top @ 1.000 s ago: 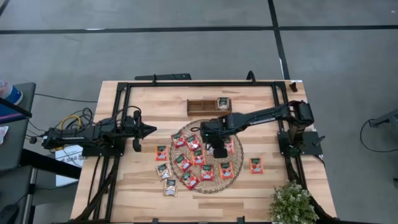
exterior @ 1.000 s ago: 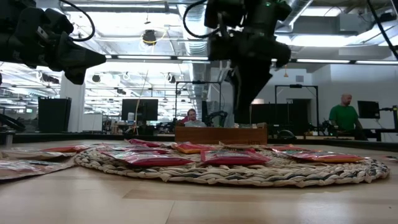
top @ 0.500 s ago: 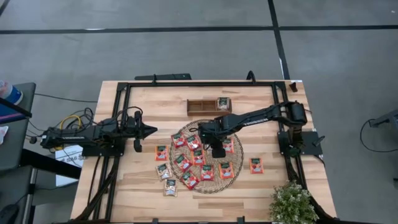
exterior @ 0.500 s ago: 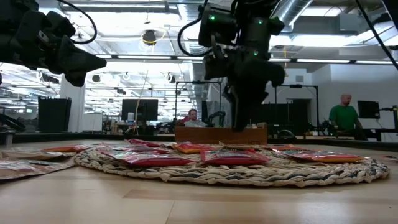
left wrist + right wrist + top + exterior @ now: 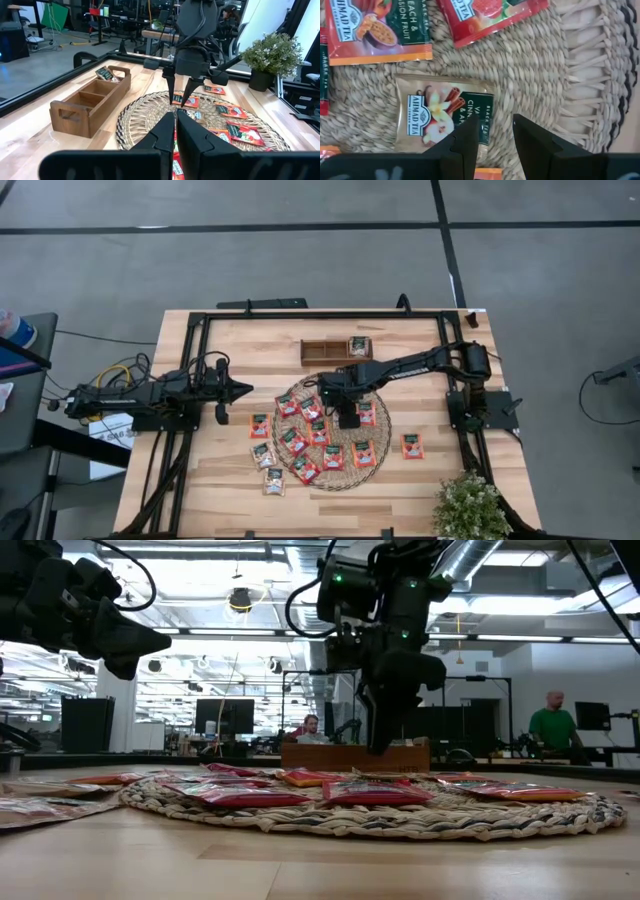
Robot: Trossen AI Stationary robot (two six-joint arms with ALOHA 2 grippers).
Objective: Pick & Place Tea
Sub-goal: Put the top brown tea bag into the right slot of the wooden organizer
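Note:
Several tea sachets lie flat on the round woven mat (image 5: 375,465), red-orange ones (image 5: 375,32) and a pale one (image 5: 435,117). A few more rest on the table beside it (image 5: 260,425), (image 5: 412,445). One sachet (image 5: 358,346) sits in the right compartment of the wooden tray (image 5: 322,352). My right gripper (image 5: 349,418) hangs open, pointing down just above the mat's middle, its fingers (image 5: 465,142) over the pale sachet's edge. My left gripper (image 5: 245,389) is shut and waits level at the table's left.
The wooden tray (image 5: 90,107) stands at the far side of the mat. A potted plant (image 5: 470,505) stands at the near right corner. A black frame (image 5: 200,330) borders the table. Beyond the table, people (image 5: 552,725) are in the room.
My right gripper has come down toward the mat and the pale sachet, keeping its fingers the same distance apart. The sachets have stayed where they lay.

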